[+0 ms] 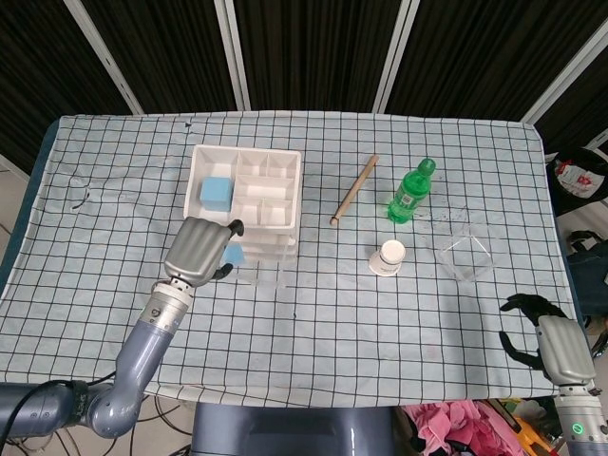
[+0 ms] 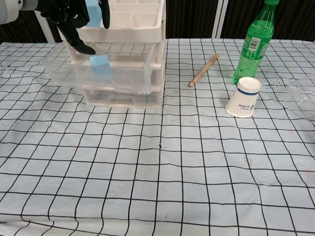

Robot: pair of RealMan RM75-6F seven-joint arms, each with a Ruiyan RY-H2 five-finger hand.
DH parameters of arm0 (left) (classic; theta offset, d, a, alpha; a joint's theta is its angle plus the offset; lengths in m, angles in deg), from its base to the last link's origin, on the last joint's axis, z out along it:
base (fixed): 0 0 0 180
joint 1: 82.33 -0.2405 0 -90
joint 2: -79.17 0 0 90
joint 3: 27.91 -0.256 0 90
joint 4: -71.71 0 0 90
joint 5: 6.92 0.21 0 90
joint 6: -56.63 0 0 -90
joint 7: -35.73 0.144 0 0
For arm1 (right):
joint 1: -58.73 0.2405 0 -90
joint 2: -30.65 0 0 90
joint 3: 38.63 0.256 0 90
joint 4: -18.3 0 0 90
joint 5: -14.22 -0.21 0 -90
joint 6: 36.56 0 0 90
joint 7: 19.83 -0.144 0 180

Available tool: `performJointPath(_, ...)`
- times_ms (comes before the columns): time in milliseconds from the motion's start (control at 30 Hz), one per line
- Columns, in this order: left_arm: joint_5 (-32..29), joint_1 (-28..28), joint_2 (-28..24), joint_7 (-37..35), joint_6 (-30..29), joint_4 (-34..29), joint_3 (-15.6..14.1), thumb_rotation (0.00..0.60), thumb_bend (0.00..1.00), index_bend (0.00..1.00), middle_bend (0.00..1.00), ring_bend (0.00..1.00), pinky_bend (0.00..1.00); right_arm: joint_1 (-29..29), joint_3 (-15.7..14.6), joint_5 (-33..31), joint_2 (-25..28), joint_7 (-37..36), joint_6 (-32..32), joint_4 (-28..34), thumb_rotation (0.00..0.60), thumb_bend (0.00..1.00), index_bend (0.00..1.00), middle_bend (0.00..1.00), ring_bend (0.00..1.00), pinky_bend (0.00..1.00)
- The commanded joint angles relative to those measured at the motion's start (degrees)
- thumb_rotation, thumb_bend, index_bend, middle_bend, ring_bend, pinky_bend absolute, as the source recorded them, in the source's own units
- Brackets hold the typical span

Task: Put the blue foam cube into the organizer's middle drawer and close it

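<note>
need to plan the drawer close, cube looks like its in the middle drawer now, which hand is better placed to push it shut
Left. The left hand hovers right above the open middle drawer, where the blue foam cube now sits. The right hand is at the table's far near-right corner, well away from the organizer.

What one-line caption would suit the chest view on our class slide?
Blue foam cube lies inside the organizer's open middle drawer, the left hand above it, fingers apart.
</note>
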Motion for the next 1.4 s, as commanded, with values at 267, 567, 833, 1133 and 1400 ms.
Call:
performJointPath(267,7.98,-4.01,-6.18,-2.98,-0.60,-8.50,-5.86,0.600,0.28,0.57,0.92,0.90,0.87,-0.02,-0.06,-0.01,-0.03,0.29,0.02,0.11,0.600,0.32,0.39,0.28,0.20,0.26)
performJointPath(567,11.89,-6.47,-8.05,-3.23,1.41,-10.02,-12.33,0.600,0.28,0.58,0.91,0.90,0.87,-0.05,-0.09,-0.09,-0.10,0.53,0.04,0.36,0.600,0.32,0.39,0.28,0.20,0.26)
performJointPath(833,11.38,-7.14,-3.32,-3.91,2.94,-4.34,-14.60,0.600,0.29,0.59,0.92,0.90,0.87,-0.06,-0.02,-0.30,0.00,0.36,0.13,0.37,0.600,0.32,0.40,0.28,0.20,0.26)
performJointPath(1133,7.32,-6.70,4.96,-2.31,4.45,3.12,-15.54,0.600,0.29,0.60,0.91,0.89,0.87,0.00,0.11,-0.62,0.05,0.27,0.34,0.41,0.600,0.32,0.40,0.28,0.20,0.26)
performJointPath(1400,6.11,-6.18,9.56,-0.20,4.01,6.51,-15.40,0.600,0.29,0.59,0.90,0.89,0.87,0.04,0.13,-0.67,0.06,0.13,0.45,0.38,0.600,0.32,0.40,0.28,0.20,0.26)
